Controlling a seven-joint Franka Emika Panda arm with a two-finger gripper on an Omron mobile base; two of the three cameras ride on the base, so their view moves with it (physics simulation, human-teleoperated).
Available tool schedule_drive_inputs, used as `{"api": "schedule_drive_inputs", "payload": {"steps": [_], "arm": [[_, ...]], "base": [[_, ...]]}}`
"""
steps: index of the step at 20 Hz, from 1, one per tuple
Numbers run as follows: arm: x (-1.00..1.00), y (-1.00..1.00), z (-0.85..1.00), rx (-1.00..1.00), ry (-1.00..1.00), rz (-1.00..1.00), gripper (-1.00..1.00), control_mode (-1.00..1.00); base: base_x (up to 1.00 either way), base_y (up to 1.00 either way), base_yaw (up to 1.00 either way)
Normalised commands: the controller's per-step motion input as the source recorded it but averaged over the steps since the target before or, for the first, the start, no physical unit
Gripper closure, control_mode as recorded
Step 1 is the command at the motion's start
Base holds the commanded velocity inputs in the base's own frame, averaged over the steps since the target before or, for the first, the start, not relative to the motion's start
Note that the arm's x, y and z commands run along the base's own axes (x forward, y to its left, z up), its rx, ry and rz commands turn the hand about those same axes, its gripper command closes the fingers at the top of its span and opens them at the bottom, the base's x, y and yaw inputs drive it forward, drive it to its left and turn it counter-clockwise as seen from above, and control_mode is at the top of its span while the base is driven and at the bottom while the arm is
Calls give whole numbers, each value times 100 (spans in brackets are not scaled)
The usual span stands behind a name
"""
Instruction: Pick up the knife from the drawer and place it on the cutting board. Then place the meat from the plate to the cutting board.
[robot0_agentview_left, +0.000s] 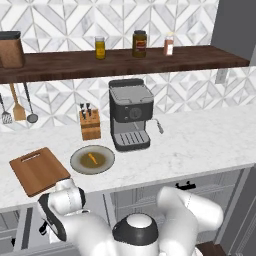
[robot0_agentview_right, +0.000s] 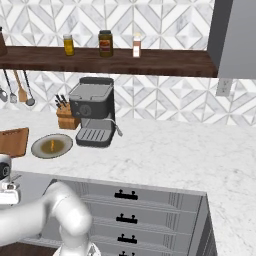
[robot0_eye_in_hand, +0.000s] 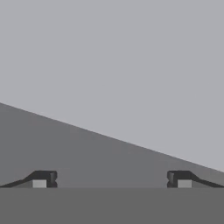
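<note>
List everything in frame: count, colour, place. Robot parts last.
cutting board: 1, reddish-brown, counter far left
plate: 1, olive-grey, counter right of the board
meat: 1, orange-yellow, on the plate
knife block: 1, wooden with black handles, behind the plate
coffee machine: 1, dark grey, counter centre
jars: 3, yellow, dark and pale with a red label, on the wooden shelf
canister: 1, brown, shelf far left
hanging utensils: 4, on the wall at left
drawers: stacked, grey with black handles, below the counter
gripper: 1, dark tips, open, facing flat grey surfaces
</note>
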Motion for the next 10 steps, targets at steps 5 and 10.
{"api": "schedule_drive_inputs", "payload": {"steps": [5,10], "arm": [[-49,2,2,0,24,5,-100,-100],[-48,12,15,0,31,6,-100,-100]], "base": [[0,0,0],[0,0,0]]}}
